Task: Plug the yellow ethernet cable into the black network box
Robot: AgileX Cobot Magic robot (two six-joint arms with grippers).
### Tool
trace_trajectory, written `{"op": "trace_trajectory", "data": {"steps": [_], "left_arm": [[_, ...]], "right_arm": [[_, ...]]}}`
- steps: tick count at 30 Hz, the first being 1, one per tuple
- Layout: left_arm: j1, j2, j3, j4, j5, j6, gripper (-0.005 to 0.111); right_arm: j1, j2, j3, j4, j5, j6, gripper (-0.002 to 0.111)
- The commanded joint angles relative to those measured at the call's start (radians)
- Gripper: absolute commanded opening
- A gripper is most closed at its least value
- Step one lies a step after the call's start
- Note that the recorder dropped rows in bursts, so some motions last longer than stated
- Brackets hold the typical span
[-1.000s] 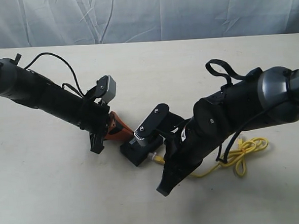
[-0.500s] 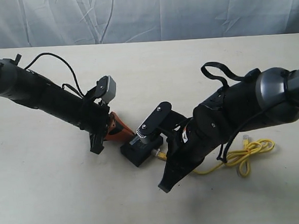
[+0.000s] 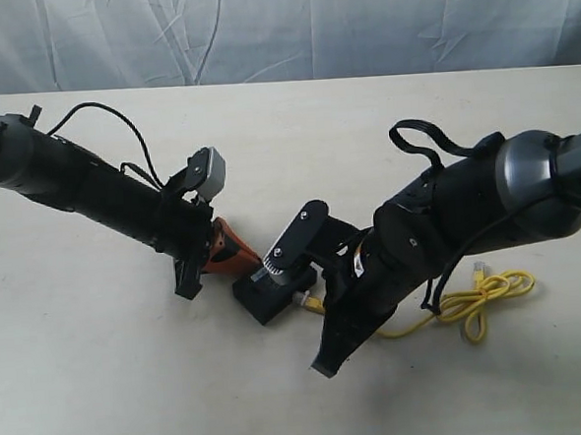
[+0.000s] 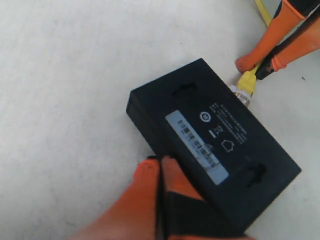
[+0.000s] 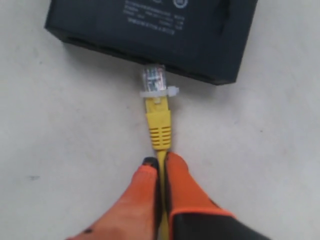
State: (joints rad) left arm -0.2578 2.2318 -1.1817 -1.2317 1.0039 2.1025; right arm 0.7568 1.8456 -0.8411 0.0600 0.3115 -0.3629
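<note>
Right jaws pinching cable [image 5: 159,125] behind plug [image 5: 153,79] at box [image 5: 200,45], left jaws closed against box, right arm [image 3: 468,216] slanting low.

You get even, fairly bright, diffuse light over the pale worktop [image 3: 104,387], with soft shadows lying close under both arms. The only glare is a dull sheen on the right arm's grey shell [image 3: 530,173]. The exterior view is sharp throughout. In both wrist views the orange fingers [image 5: 186,192] nearest the lens look soft and blurred, while the black network box [image 4: 165,100] and its label [image 4: 197,146] read fairly crisp.
</note>
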Motion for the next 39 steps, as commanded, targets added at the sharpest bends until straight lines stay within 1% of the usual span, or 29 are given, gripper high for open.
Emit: {"op": "trace_trajectory", "data": {"steps": [1,7,12,18,23,30,39], "left_arm": [[-0.004,0.014,0.004,0.035,-0.015,0.016,0.0],[-0.004,0.014,0.004,0.035,-0.015,0.016,0.0],[-0.004,0.014,0.004,0.036,-0.021,0.016,0.0],[-0.004,0.014,0.004,0.038,-0.063,-0.027,0.0],[-0.004,0.014,0.004,0.038,-0.059,-0.027,0.0],[-0.004,0.014,0.004,0.047,-0.016,-0.027,0.0],[-0.004,0.014,0.004,0.058,-0.014,-0.028,0.0]], "right_arm": [[0.0,0.011,-0.002,-0.027,0.007,-0.05,-0.001],[0.0,0.011,-0.002,-0.033,0.025,-0.144,-0.001],[0.0,0.009,-0.002,-0.033,0.051,-0.176,-0.001],[0.0,-0.003,-0.002,-0.029,0.053,-0.226,-0.001],[0.0,-0.005,-0.002,-0.007,0.037,-0.228,-0.001],[0.0,-0.005,-0.002,0.031,-0.016,-0.228,-0.001],[0.0,-0.005,-0.002,0.042,-0.01,-0.228,-0.001]]}}
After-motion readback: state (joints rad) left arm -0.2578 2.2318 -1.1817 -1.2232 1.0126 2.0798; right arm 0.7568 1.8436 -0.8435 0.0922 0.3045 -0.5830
